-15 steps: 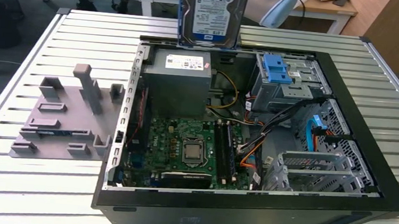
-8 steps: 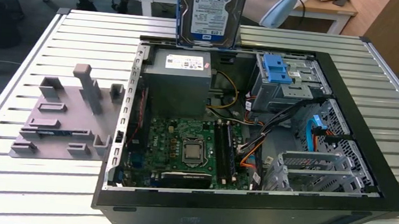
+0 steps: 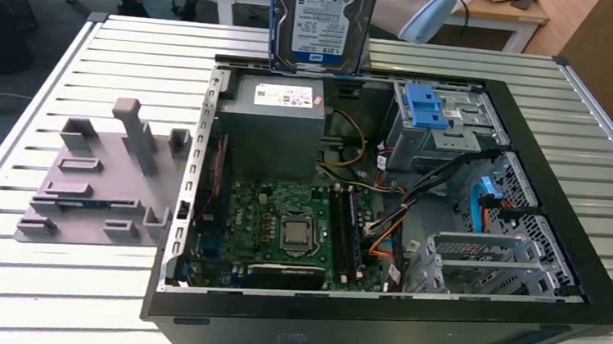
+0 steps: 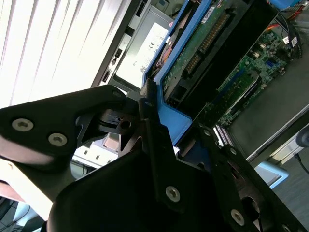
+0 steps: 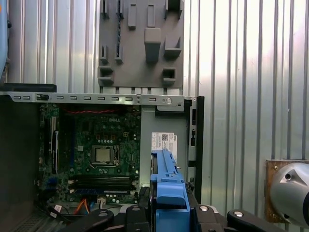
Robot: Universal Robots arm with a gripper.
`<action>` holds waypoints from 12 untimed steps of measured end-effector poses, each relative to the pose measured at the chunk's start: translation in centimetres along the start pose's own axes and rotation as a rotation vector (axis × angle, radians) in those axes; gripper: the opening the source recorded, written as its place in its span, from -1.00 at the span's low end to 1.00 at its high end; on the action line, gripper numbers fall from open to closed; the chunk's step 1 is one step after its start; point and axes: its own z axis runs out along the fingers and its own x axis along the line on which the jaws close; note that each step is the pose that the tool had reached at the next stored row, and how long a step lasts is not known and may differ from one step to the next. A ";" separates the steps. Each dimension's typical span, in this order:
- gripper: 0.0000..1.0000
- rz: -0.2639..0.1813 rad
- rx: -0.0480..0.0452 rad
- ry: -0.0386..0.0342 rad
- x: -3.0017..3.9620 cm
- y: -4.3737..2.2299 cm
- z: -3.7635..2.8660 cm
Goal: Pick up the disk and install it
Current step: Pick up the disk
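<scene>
The disk (image 3: 321, 21) hangs upright in the exterior view, label facing the camera, above the far wall of the open computer case (image 3: 591, 244). Its lower edge is just over the grey power-supply box (image 3: 272, 120). In both wrist views my gripper (image 5: 168, 215) is shut on the blue carrier frame (image 5: 168, 186) of the disk, a black finger (image 5: 207, 215) on each side. The second wrist view shows the gripper (image 4: 176, 140) clamped on the blue frame (image 4: 169, 118), with the disk's green circuit-board side (image 4: 212, 34) stretching away towards the case.
Inside the case lie the motherboard (image 3: 291, 228), a grey drive cage with a blue latch (image 3: 431, 116), orange and blue cables (image 3: 485, 194), and a metal bracket (image 3: 485, 264). A grey fixture plate (image 3: 98, 180) sits on the slatted table (image 3: 34, 298) at the exterior view's left.
</scene>
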 end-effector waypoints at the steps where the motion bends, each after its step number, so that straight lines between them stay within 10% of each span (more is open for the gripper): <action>1: -0.26 0.000 0.0000 0.0001 0.42 0.00 -0.01; 12: -0.26 0.001 0.0003 -0.0059 0.85 0.00 -0.01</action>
